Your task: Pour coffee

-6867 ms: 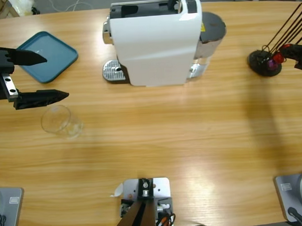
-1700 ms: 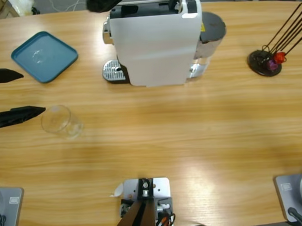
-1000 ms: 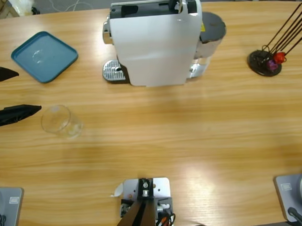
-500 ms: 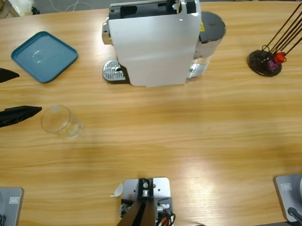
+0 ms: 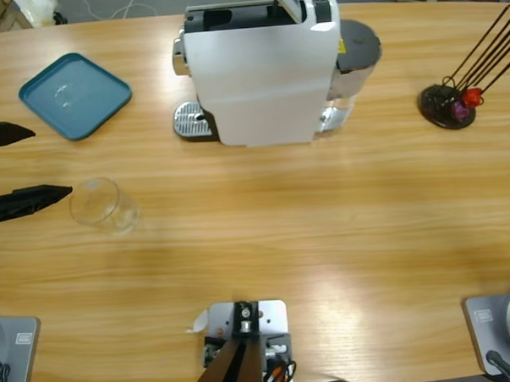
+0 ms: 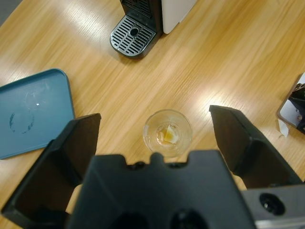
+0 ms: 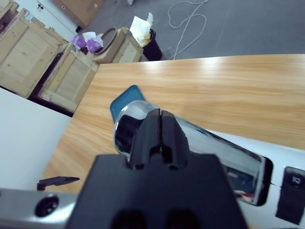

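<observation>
Since a moment ago, the coffee machine's [image 5: 262, 72] silver lever [image 7: 190, 143] has tipped down under the closed right gripper [image 7: 159, 119]. At left, the left gripper [image 5: 8, 164] gapes wide beside the glass [image 6: 167, 133] on the bench [image 5: 324, 222].

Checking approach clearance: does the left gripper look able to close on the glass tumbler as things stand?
Probably yes. The left gripper is open, the glass tumbler stands upright just ahead between its jaws, and bare table lies between it and the nearby blue tray.
</observation>
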You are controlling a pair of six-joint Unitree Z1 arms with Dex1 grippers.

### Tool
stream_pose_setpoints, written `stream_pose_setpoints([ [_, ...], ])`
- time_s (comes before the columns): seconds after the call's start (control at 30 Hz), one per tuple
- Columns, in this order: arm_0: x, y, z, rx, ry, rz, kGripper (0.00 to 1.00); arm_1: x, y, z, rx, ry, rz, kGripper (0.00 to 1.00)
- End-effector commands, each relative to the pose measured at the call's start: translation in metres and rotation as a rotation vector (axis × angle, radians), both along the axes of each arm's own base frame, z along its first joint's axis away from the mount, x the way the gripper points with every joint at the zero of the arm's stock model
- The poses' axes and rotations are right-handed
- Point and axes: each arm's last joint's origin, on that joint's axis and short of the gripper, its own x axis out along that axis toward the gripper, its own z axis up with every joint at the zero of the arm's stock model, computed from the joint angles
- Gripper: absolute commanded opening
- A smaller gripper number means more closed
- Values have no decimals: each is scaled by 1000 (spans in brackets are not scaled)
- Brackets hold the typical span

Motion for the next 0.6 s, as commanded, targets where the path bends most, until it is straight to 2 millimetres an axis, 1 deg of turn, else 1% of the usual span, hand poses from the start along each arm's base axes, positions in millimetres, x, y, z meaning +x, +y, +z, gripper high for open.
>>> stream_pose_setpoints([
  [0.03, -3, 3, -12, 9, 35, 7, 982, 7, 47, -73, -96, 148, 92, 0],
  [0.27, -3, 3, -11, 7, 33, 6, 982, 14, 54, -106, -117, 196, 116, 0],
  [0.4, -3, 3, -10, 6, 32, 6, 982, 10, 57, -123, -139, 223, 130, 0],
  [0.53, -2, 2, -10, 8, 32, 6, 982, 8, 54, -152, -175, 285, 120, 0],
  [0.6, -2, 3, -10, 7, 31, 8, 982, 7, 54, -164, -190, 312, 112, 0],
])
